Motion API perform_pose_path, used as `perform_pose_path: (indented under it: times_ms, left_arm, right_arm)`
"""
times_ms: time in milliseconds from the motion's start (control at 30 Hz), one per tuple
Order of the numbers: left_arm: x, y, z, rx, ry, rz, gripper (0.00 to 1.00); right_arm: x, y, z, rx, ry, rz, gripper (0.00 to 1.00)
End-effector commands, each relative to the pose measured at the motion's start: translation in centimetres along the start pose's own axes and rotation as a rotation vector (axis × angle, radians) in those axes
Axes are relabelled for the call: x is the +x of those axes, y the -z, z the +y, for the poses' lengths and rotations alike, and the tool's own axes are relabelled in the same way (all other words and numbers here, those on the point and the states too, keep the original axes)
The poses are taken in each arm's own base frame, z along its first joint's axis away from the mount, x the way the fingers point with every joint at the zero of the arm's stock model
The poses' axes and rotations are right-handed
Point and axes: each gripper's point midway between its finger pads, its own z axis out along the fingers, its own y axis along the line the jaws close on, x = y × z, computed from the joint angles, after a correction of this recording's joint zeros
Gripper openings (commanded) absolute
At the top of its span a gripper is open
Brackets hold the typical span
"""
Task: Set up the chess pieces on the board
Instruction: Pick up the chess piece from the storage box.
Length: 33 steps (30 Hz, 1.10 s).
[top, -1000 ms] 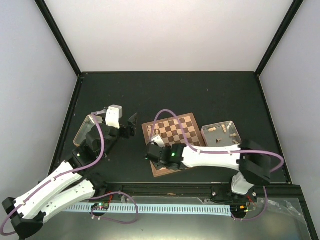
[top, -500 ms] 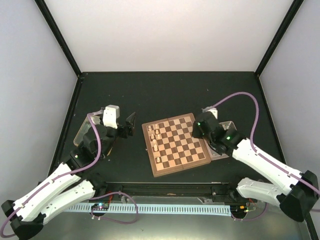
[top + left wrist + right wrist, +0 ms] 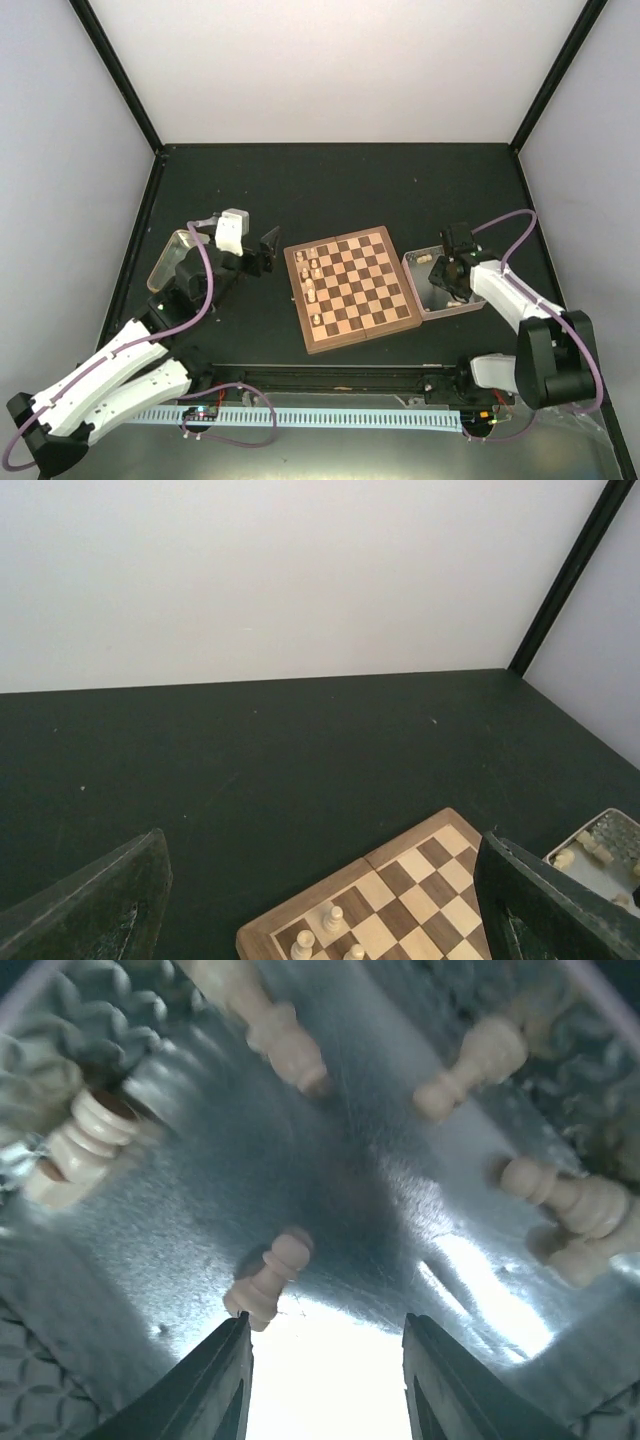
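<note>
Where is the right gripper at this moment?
In the top view, the right gripper hangs over the silver tray just right of the board, open above loose pale pieces lying in it.

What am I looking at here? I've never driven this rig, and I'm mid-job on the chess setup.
Two robot arms sit at the near edge of the table, each ending in a two-finger gripper. The overhead picture looks down on everything; the other two come from cameras on the wrists. In the middle lies the chessboard, with a few pale chessmen standing along its left side. The left gripper hovers open beside the board. The right gripper hangs open over a metal tin to the right of the board, where more pale pieces lie on their sides. Neither gripper holds anything.
</note>
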Motion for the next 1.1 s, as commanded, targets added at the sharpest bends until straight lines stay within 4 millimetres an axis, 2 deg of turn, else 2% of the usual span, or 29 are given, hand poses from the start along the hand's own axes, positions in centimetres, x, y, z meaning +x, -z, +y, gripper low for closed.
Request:
perform_pose_path:
  times_ms: [0,167,467,633,800,967,1067]
  left_arm:
    - [-0.8,-0.3,-0.7,0.037,0.024,-0.021,0.85]
    - [-0.7,-0.6,-0.9,0.041,0.027,-0.016,0.85]
    - [-0.5,-0.8,-0.7,0.034,0.018,-0.011,0.85]
    - [-0.5,-0.8,-0.7,0.036,0.019,-0.009,0.85]
    - [-0.4,-0.7,-0.6,0.034,0.016,-0.006,0.85]
    - [-0.2,-0.7,-0.4,0.026,0.014,-0.002,0.85]
    - [-0.1,-0.7,-0.3,0.024,0.015,0.001,0.85]
  right_arm:
    - [0.8,-1.6,0.7,-0.045,-0.073,0.047,0.41]
    - [0.5,-2.5,1.4,-0.058,-0.098,0.057,0.40]
    - [-0.6,-2.6,0.6,0.015,-0.061,0.025,0.42]
    - [-2.6,-2.2,0.0,0.080,-0.035,-0.039,0.48]
    - [-4.3,-2.3,0.1,0.119,0.024,-0.082,0.49]
    - [-3.1,-3.4,1.1,0.069,0.055,0.002,0.49]
    - [-2.2,-3.5,0.9,0.065,0.049,0.030,0.49]
